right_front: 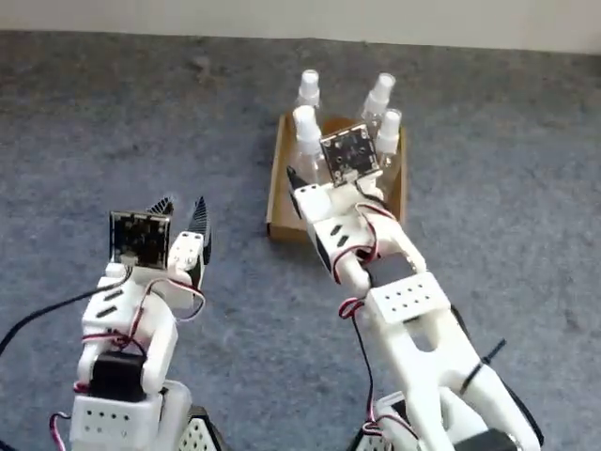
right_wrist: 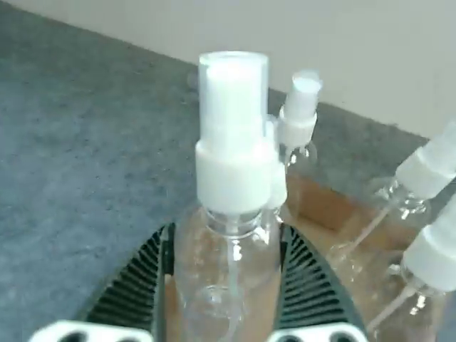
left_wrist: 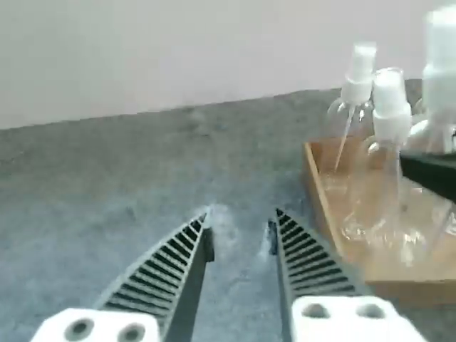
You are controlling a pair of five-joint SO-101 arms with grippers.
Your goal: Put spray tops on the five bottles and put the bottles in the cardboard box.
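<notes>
Right gripper (right_wrist: 226, 239) clamped on bottle (right_wrist: 231, 199) at mid-body; plastic likely light, slick, crushable; left gripper (left_wrist: 239, 224) released, empty.

Bright, soft, even light — shadows faint and diffuse.

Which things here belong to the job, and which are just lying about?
Job: box; boxed bottles; held bottle in right claw; open left claw.
Not job: grey mat; wall.
</notes>
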